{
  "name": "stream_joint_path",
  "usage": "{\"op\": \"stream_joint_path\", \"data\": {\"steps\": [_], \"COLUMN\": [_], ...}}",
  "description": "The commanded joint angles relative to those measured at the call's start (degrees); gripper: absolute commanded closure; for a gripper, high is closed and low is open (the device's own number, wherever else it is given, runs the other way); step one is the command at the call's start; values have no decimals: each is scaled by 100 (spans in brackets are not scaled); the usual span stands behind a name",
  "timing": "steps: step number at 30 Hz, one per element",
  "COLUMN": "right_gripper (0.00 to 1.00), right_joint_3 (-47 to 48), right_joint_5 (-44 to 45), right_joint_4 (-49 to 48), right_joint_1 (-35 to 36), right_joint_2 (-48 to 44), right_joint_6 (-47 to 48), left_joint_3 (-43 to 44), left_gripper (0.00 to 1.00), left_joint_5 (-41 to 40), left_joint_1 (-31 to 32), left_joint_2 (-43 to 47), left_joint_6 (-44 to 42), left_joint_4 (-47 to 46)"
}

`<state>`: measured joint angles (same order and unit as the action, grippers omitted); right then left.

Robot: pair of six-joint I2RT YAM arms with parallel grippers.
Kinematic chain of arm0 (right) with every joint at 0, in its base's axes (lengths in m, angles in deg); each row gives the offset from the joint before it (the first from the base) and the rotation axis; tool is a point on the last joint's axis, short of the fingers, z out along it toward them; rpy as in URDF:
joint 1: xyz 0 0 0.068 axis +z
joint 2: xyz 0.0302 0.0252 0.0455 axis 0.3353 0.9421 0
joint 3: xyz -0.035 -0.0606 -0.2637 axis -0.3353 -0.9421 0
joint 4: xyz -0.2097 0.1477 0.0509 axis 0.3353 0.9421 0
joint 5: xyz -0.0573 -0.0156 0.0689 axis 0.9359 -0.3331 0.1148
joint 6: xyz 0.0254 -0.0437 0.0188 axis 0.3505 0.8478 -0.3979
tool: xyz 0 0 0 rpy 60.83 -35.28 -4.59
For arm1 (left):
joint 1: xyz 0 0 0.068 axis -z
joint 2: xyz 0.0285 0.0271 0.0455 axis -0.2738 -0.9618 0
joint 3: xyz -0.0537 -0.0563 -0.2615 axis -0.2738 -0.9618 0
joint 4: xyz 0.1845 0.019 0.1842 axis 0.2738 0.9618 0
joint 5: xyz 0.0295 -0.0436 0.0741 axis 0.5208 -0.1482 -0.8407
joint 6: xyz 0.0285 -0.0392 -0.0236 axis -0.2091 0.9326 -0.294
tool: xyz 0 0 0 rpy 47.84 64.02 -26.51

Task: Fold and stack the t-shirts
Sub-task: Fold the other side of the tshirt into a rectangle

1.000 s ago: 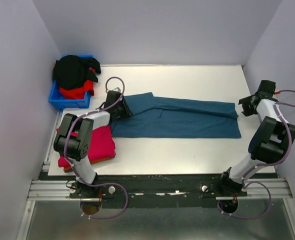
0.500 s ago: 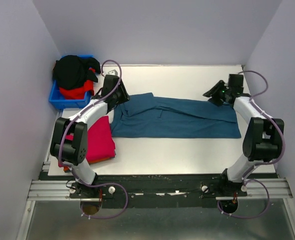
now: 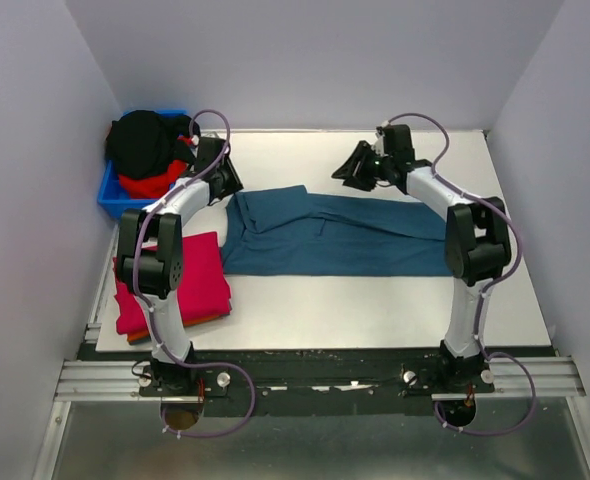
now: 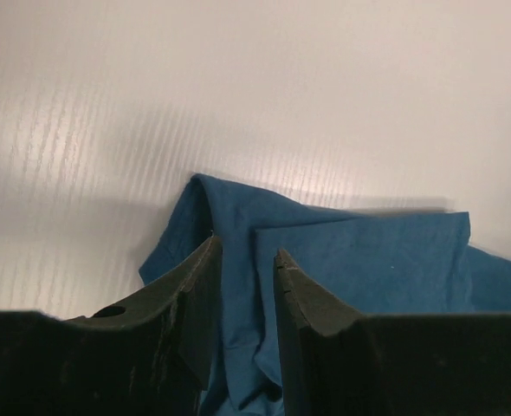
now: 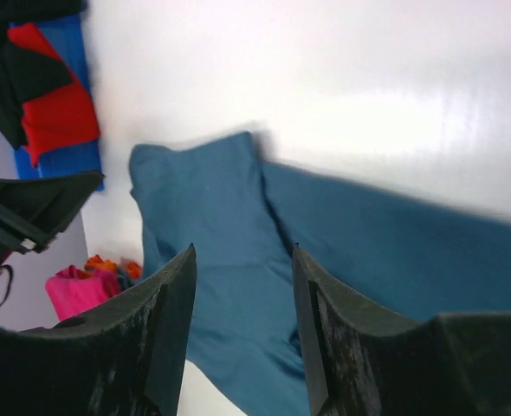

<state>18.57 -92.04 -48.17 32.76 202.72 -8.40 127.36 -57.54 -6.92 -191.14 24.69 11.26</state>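
Top external view: the teal-blue t-shirt [image 3: 355, 235] lies spread lengthwise across the mid-table [image 3: 375, 305], with white surface showing beyond its far and near hems. The crimson-pink t-shirt [image 3: 190, 285] sits folded at the left edge. Only the wrist views show the finger gaps: left gripper [image 4: 245, 260] narrowly parted, right gripper [image 5: 242, 260] wide apart. Both hold nothing, the left near the teal shirt's left end, the right above the middle of its far edge.

The left arm [image 3: 180, 202] and right arm [image 3: 427, 184] have white links, black joint housings and looped mauve cables [image 3: 211, 112]; left claw [image 4: 245, 250] and right claw [image 5: 242, 251] are matte black.
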Motion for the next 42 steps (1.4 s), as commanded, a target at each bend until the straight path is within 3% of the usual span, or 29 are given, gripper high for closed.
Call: {"op": "stream_joint_path", "data": {"steps": [1,12,15,19,21,30,38,42], "right_gripper": [45,47,48,49,50,53,48,59], "right_joint_3": [926,2482,2755,3159,3344,3626,3599,3775], "right_joint_5": [94,218,332,534,570,727,1255,1010], "right_joint_4": [228,351,395,509,580,711,958,1081], "right_joint_1": [282,757,871,968,995,1082,1126,1144], "right_joint_2": [643,2111,2349,2674,2815,3070,2956,3114], "right_joint_6": [-64,-468,-626,-688,-688,-644,-609,-670], "left_joint_3": [288,921,1080,992,948,921,965,992], "left_gripper": [61,66,73,94,98,100,100,100], "left_joint_5": [236,535,561,544,474,377,350,368], "left_joint_1": [-115,-176,-203,-247,-256,-265,-273,-273], "left_joint_2": [-337,-1101,-1278,-1270,-1234,-1182,-1181,-1190], "left_joint_6": [25,96,61,43,17,-71,-124,-133], "left_joint_4": [128,382,497,444,462,506,594,611]}}
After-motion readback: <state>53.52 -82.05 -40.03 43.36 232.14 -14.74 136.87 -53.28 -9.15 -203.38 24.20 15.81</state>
